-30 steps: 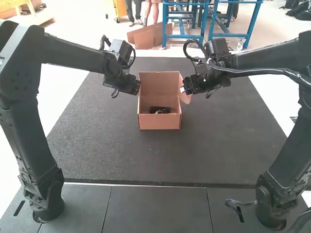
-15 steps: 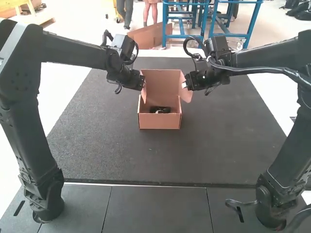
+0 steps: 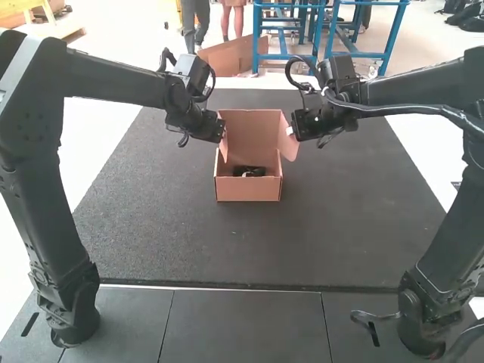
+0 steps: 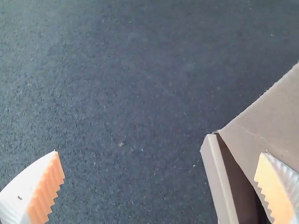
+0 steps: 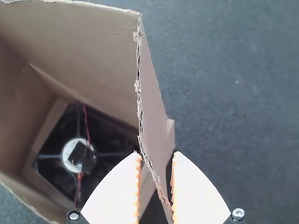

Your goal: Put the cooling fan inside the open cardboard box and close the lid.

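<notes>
- We see the cooling fan (image 5: pixel 77 156) flat inside the open cardboard box (image 3: pixel 248 187).
- Right gripper (image 5: pixel 155 161) pinches the side flap (image 5: pixel 152 116) by its torn edge.
- Left gripper (image 3: pixel 218 133) gapes wide at the opposite edge; dark mat (image 3: pixel 151 219) stretches all around.

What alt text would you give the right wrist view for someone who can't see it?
The right gripper pinches the torn-looking edge of a raised side flap on an open cardboard box. A black cooling fan lies flat on the box's bottom, and a dark mat shows beside the box.
</notes>
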